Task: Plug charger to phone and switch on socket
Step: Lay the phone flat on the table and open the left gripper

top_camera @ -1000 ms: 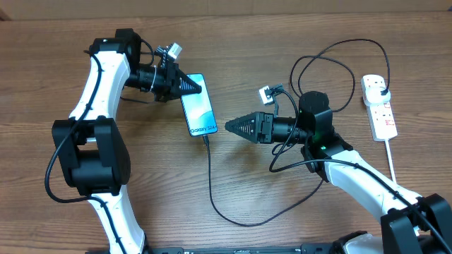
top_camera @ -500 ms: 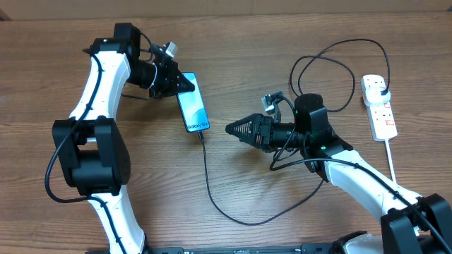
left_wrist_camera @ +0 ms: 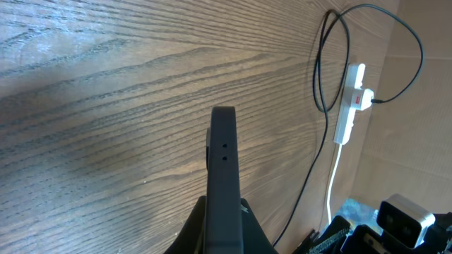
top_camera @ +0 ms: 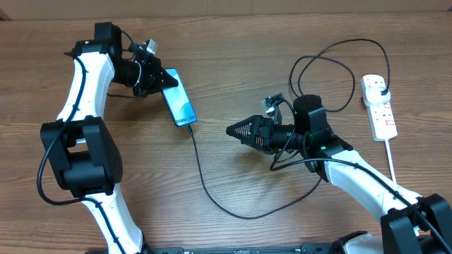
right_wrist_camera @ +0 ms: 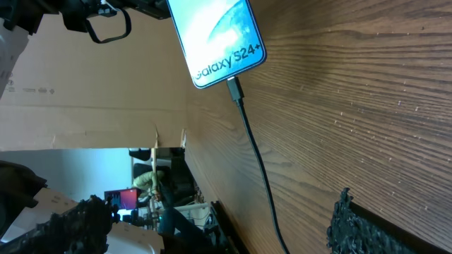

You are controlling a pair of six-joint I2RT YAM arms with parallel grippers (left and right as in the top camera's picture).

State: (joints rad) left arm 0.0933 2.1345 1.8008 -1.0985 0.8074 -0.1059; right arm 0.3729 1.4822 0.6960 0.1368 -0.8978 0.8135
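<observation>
Pinching the slim rectangular phone (top_camera: 181,106) by one end, the left gripper (top_camera: 163,80) was clamped tight, thin black charger (right_wrist_camera: 234,87) plugged in, right gripper (top_camera: 232,130) gaping wide and empty.

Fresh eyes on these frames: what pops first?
The lit blue phone at upper left, clamped at its far end by the left gripper, with the charger plugged into its near end. Mid-table, the right gripper hangs open, pointing at the phone; the white socket lies at the far right.

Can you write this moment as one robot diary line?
left gripper: shut on phone | right gripper: open, empty | charger: in phone | socket: untouched
</observation>
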